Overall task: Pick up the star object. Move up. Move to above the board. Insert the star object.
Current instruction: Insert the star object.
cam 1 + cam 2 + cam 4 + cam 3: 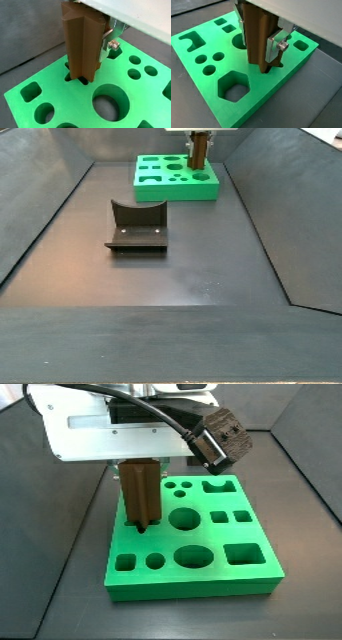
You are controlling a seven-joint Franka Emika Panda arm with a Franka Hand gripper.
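One tall brown star object (142, 496) stands upright in the gripper (271, 47), its silver fingers (276, 48) pressed flat against its ridged sides, and its lower end is just above the star-shaped hole of the green board (254, 574), at about nine o'clock on the board in a side view. In both wrist views the tip is still just over that hole. Over on the table (201, 268), the dark fixture (136, 226) stands well apart from the board (160, 190).
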